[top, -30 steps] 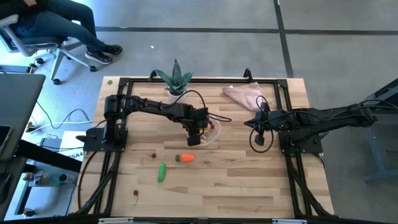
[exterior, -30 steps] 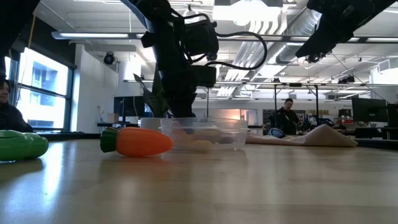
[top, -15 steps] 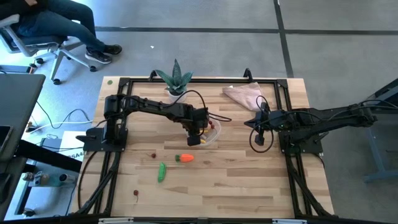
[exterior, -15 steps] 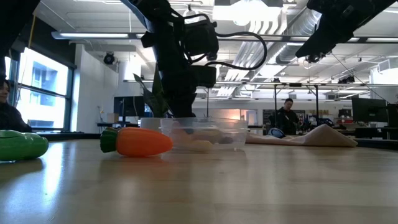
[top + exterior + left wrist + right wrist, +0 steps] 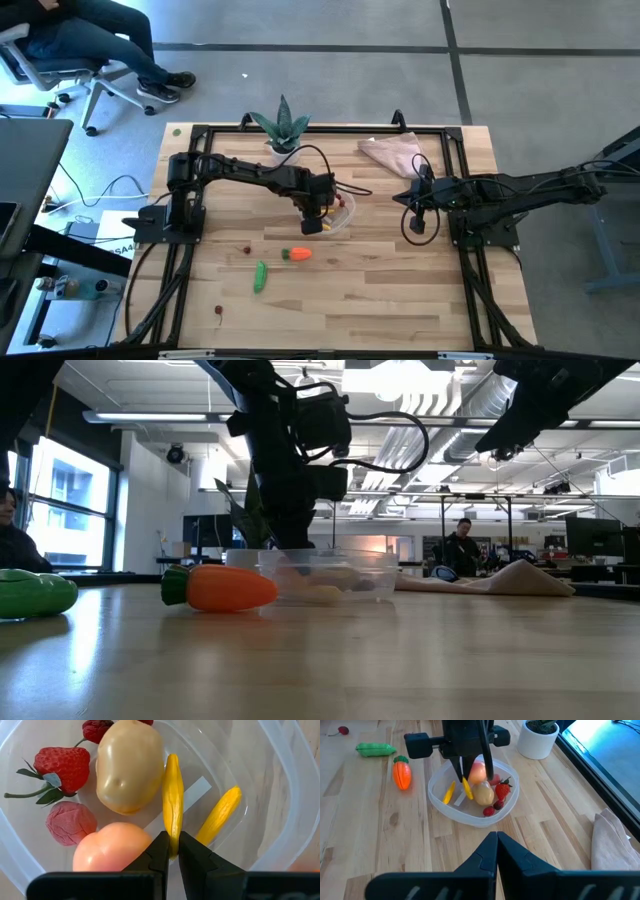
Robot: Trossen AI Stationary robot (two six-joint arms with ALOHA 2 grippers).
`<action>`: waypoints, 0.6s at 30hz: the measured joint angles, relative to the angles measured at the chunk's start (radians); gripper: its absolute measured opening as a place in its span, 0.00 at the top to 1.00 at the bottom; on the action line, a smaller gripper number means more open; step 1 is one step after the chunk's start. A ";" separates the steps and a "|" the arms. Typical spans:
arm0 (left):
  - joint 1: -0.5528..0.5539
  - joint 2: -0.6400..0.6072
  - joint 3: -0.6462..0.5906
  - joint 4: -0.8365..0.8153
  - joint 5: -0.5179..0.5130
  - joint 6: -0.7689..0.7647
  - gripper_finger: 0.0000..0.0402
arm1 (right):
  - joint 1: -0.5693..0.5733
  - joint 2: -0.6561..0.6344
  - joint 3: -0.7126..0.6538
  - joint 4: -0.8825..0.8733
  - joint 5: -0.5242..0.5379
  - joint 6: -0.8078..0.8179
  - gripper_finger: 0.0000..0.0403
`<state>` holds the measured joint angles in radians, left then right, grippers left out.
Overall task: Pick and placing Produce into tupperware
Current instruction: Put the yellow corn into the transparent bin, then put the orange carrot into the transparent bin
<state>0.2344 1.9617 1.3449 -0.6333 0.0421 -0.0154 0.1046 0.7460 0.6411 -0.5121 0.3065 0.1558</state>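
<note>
The pale wooden bench (image 5: 400,290) stands on a grey floor (image 5: 330,30) crossed by dark seams, with a person seated on a wheeled office chair (image 5: 60,70) off one far corner. Looking level across the bench, the room is a large open workshop: exposed ducts and pipes (image 5: 480,400) run under a white ceiling with bright lamps (image 5: 400,375). A tall window (image 5: 70,500) glows with daylight at one side, and another person (image 5: 462,545) stands among desks and monitors far behind.

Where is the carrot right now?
In the high view the carrot lies on the table near the middle, just in front of the tupperware, with the cucumber close beside it.
</note>
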 joint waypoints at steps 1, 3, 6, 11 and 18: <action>0.000 0.000 0.000 -0.001 0.003 0.000 0.94 | 0.000 0.000 0.000 0.000 0.000 0.000 1.00; -0.002 0.000 0.000 -0.003 0.006 0.000 0.94 | 0.000 0.000 0.000 0.000 0.000 0.000 1.00; -0.008 0.000 0.000 -0.003 0.015 -0.001 0.93 | 0.000 0.000 0.000 0.000 0.000 0.000 1.00; -0.015 0.000 0.000 -0.004 0.012 -0.008 0.85 | 0.000 0.000 0.000 0.000 0.000 0.000 1.00; -0.013 0.000 0.000 -0.006 -0.005 -0.024 0.68 | 0.000 0.000 0.000 0.000 0.000 0.000 1.00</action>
<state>0.2217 1.9617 1.3449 -0.6392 0.0372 -0.0391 0.1047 0.7460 0.6411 -0.5121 0.3065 0.1558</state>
